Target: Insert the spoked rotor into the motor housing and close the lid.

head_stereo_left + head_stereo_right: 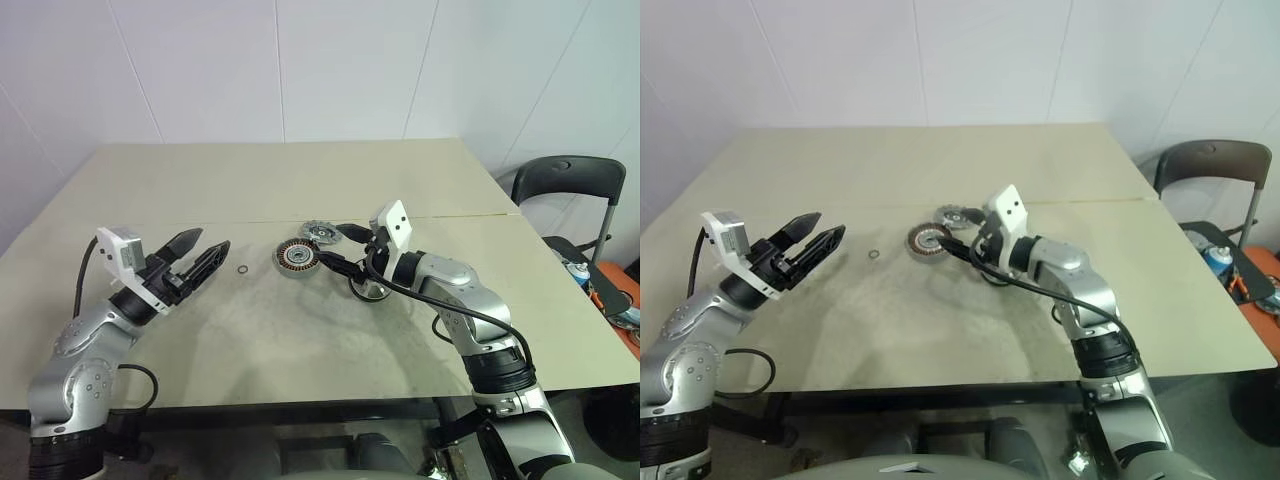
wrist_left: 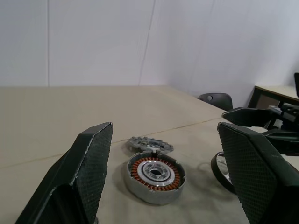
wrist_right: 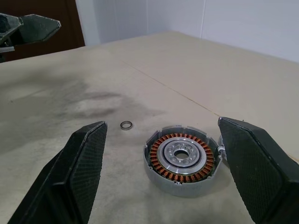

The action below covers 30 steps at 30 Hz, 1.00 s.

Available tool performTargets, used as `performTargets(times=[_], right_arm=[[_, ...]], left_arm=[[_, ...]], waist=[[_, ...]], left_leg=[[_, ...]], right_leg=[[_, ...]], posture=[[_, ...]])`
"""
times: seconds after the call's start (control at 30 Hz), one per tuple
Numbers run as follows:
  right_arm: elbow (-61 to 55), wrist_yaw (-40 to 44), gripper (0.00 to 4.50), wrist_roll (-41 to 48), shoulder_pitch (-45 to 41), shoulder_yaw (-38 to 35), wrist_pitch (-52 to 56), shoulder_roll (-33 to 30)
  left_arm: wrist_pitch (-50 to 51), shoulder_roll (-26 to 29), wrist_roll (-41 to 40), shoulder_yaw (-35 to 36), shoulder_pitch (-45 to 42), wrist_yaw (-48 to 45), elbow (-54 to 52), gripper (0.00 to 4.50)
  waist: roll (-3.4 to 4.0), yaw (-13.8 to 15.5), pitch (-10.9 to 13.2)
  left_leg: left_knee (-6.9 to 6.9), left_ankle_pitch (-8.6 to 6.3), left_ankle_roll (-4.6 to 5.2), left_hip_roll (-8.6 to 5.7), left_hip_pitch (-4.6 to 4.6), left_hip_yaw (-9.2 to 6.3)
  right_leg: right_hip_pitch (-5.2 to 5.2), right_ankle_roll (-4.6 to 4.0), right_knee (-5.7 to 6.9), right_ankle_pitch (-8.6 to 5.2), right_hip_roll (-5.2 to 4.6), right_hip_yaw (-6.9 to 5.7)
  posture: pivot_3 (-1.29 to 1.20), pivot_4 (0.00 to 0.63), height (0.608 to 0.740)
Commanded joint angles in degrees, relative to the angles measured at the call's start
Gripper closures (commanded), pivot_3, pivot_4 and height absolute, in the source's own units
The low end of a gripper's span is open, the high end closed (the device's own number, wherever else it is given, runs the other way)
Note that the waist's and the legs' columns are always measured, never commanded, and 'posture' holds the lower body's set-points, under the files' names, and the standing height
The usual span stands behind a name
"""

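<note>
On the beige counter the left claw hovers spread and empty, the right claw spread just beside the copper-wound motor housing, with the lid just behind it, the spoked rotor under the right wrist, and a tiny black ring near the housing.

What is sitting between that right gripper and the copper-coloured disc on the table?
Nothing visible. The right gripper is open with the motor housing lying flat just ahead, framed between its two fingers. The small black ring lies off to one side, and the lid sits beyond the housing, neither in the way.
</note>
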Motion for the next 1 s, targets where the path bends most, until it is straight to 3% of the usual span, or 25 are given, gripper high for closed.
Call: performTargets(times=[0.03, 0.23, 0.53, 0.8, 1.0], right_arm=[[-0.26, 1.4, 0.5, -0.08, -2.75, 0.61, -1.49, -0.05], [8.1, 9.79, 0.5, -2.51, -13.41, 5.02, -6.33, -0.07], [48.42, 15.08, 0.5, -13.05, -34.14, 9.13, -28.46, 8.27], [65.2, 18.28, 0.5, -19.15, -41.94, 9.71, -38.05, 14.8], [69.01, 23.79, 0.5, -23.34, -44.44, 11.37, -42.02, 18.13]], left_arm=[[0.13, 0.18, -0.59, 0.31, -1.07, 1.12, -2.97, 0.7], [0.77, 0.8, -0.67, -0.07, -1.86, 1.01, -2.26, 0.7], [-0.38, -0.54, -0.36, 1.05, 0.58, 2.46, -4.34, 0.7], [-2.0, -1.05, -0.84, 4.0, 5.33, 2.99, -6.23, 0.7], [-1.54, -1.83, -1.59, 3.77, 7.96, 5.62, -11.28, 0.7]], waist=[[0.0, -0.01, 0.0], [0.07, -0.6, 0.04], [0.04, -1.73, 0.02], [0.07, -1.76, 0.04], [0.08, -1.81, 0.04]], left_leg=[[0.0, 0.0, 0.0, 0.0, 0.0, 0.0], [0.01, 0.0, 0.0, 0.0, 0.04, 0.01], [-0.1, 0.0, 0.0, -0.01, 0.04, -0.05], [-0.4, 0.01, -0.04, 0.01, -0.02, -0.08], [-0.49, 0.02, -0.06, 0.0, -0.03, -0.1]], right_leg=[[0.0, 0.0, 0.0, 0.0, 0.0, 0.0], [0.0, 0.02, 0.04, -0.01, 0.03, 0.0], [-0.01, 0.1, 0.02, 0.14, 0.0, -0.05], [-0.35, 0.13, 0.15, 0.18, -0.04, -0.05], [-0.35, 0.13, 0.12, 0.18, -0.05, -0.08]], posture=[[0.0, 0.0, 0.74], [0.0, 0.0, 0.74], [0.0, 0.0, 0.74], [0.0, 0.0, 0.74], [0.0, 0.0, 0.74]])
